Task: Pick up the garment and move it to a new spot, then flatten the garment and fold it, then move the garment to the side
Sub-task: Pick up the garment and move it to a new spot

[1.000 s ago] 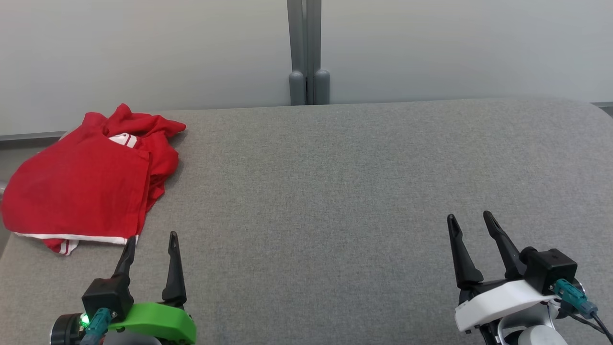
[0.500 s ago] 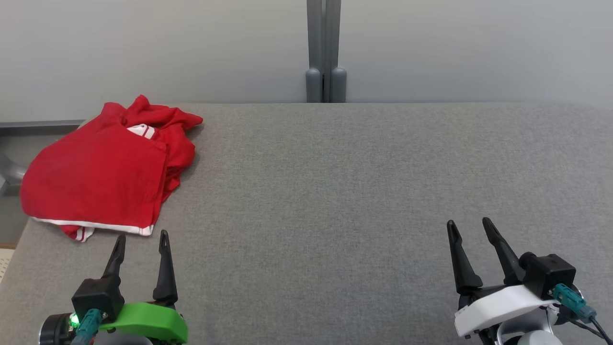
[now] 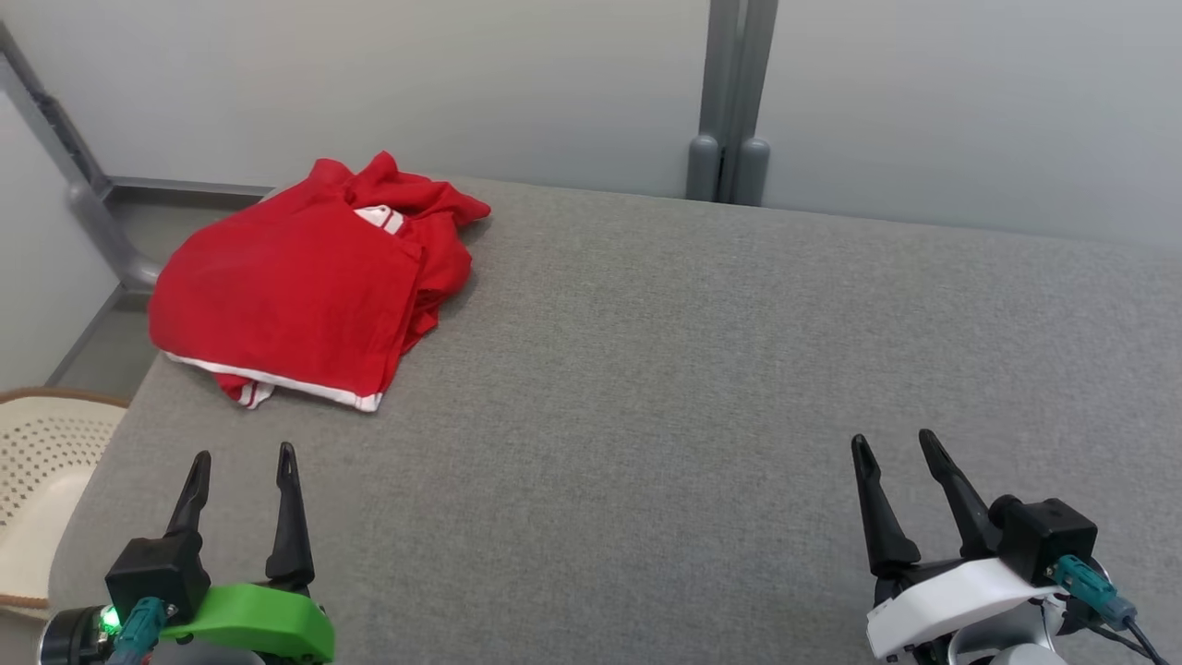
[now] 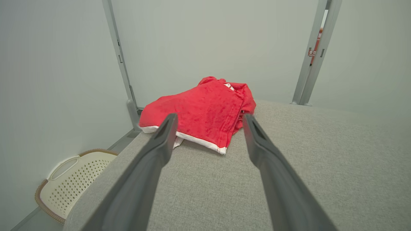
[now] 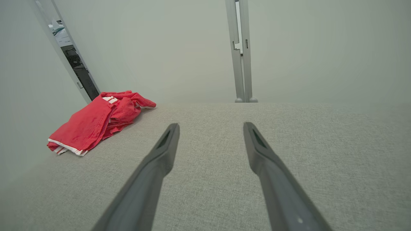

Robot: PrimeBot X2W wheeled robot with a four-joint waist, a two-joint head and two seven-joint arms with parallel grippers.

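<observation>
A red garment with white trim (image 3: 300, 291) lies folded in a loose heap at the far left corner of the grey fabric table (image 3: 693, 388). My left gripper (image 3: 242, 455) hovers open near the table's front left, well short of the garment (image 4: 202, 112), with nothing between its fingers. Near the front right, my right gripper (image 3: 894, 438) also stands open and empty, far from the garment (image 5: 96, 120), which lies at the left of the right wrist view.
A cream perforated basket (image 3: 37, 480) stands on the floor just left of the table's front left edge, and also appears as the basket (image 4: 69, 183) in the left wrist view. Grey wall panels with metal posts (image 3: 734, 102) close the back. The table's left edge runs near the garment.
The head camera has turned left, so the whole scene shifted right and the basket came into view. The garment lies as before; both grippers stay open and well above the table.
</observation>
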